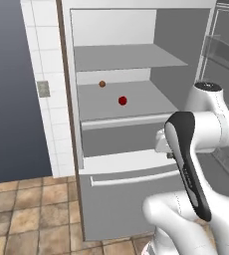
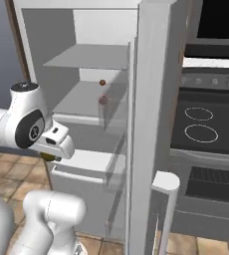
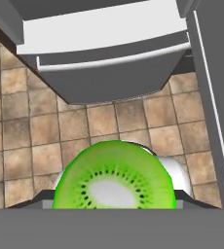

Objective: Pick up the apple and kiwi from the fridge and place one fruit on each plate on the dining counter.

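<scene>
Clamped in my claw (image 3: 115, 206) is the kiwi (image 3: 115, 177): in the hand view it sits between the two dark finger tips, its cut face turned to the camera, bright green with a pale whitish centre ringed by small black seeds. Below it I see brown floor tiles (image 3: 31, 136) and the fridge's drawer front (image 3: 109, 53) with its bar handle, so the claw hangs in front of the fridge (image 1: 121, 124), outside the compartment.

From the right base view I catch a sliver of olive-brown just under the hand (image 2: 48, 156), which I take for the kiwi's skin side.

My apple (image 1: 122, 100) lies on the lower grey shelf (image 1: 131, 102), a small glossy red ball roughly at the shelf's middle, a bit toward its front edge. Behind it, nearer the back wall, rests a smaller dull orange-brown ball (image 1: 102, 84), well apart from the apple. Through the open door's clear bin in the right base view the apple appears faintly, washed out to a pale pink. Right of the open door (image 2: 154, 124) I see a stove (image 2: 211, 124).
</scene>
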Available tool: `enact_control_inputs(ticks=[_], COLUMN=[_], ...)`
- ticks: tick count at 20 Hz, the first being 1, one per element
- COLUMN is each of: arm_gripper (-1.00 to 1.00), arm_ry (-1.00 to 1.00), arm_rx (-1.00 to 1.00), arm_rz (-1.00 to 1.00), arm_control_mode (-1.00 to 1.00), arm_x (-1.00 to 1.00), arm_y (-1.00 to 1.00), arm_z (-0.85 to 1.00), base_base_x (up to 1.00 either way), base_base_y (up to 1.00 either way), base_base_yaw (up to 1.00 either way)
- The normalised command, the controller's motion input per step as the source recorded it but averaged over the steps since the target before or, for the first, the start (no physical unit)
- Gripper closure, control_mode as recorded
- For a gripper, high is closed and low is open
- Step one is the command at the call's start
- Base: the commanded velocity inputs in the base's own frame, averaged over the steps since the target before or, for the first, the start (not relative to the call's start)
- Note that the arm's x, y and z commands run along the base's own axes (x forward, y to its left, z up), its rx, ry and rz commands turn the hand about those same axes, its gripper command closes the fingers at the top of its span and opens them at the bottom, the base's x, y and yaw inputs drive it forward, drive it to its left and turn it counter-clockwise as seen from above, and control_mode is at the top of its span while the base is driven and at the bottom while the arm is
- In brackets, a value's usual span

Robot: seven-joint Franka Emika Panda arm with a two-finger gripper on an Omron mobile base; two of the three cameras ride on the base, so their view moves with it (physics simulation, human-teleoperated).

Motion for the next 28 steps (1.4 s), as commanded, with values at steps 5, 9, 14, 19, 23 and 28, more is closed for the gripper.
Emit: enact_control_inputs(ticks=[5,9,14,19,23,28], arm_gripper=[1.0,1.0,1.0,1.0,1.0,1.0], arm_ry=[0.0,0.0,0.0,0.0,0.0,0.0], arm_rx=[0.0,0.0,0.0,0.0,0.0,0.0], arm_rz=[0.0,0.0,0.0,0.0,0.0,0.0], arm_control_mode=[1.0,1.0,1.0,1.0,1.0,1.0], arm_x=[0.0,0.0,0.0,0.0,0.0,0.0], arm_y=[0.0,0.0,0.0,0.0,0.0,0.0], arm_z=[0.0,0.0,0.0,0.0,0.0,0.0], base_base_x=[-0.56,-0.35,-0.53,-0.82,-0.82,-0.79], base_base_y=[0.68,0.76,0.63,0.52,0.37,0.07], base_base_yaw=[-0.12,-0.18,-0.49,-0.65,-0.62,-0.61])
